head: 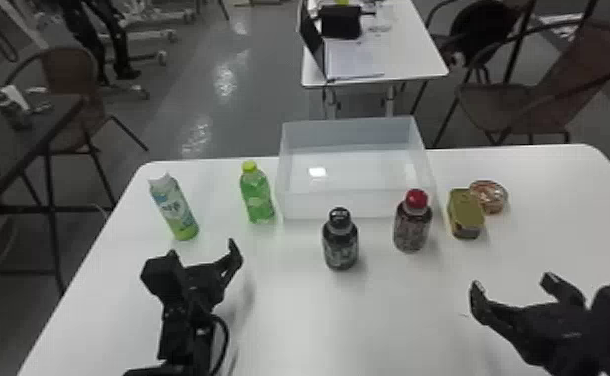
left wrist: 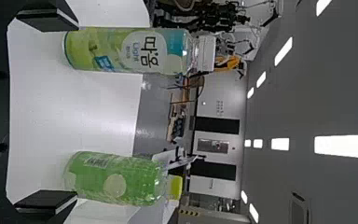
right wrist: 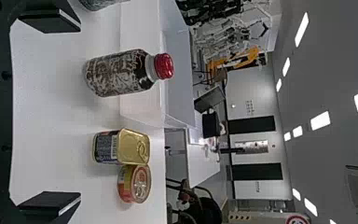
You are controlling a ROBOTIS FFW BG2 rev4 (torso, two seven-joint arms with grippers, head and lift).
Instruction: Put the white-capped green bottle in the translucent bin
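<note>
Head view: white-capped green bottle (head: 175, 207) upright on table (head: 289, 320), likely smooth, moderately heavy if full, slightly squeezable (take it mid-body, gently), left gripper (head: 202, 249) near it, fingers apart, then translucent bin (head: 309, 204), then right gripper (head: 514, 283), also spread

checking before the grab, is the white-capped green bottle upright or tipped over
Upright: the white-capped green bottle stands on its base on the table, cap uppermost.

Four bottles (head: 175, 210), two tins (head: 465, 212), one translucent bin (head: 309, 204).
</note>
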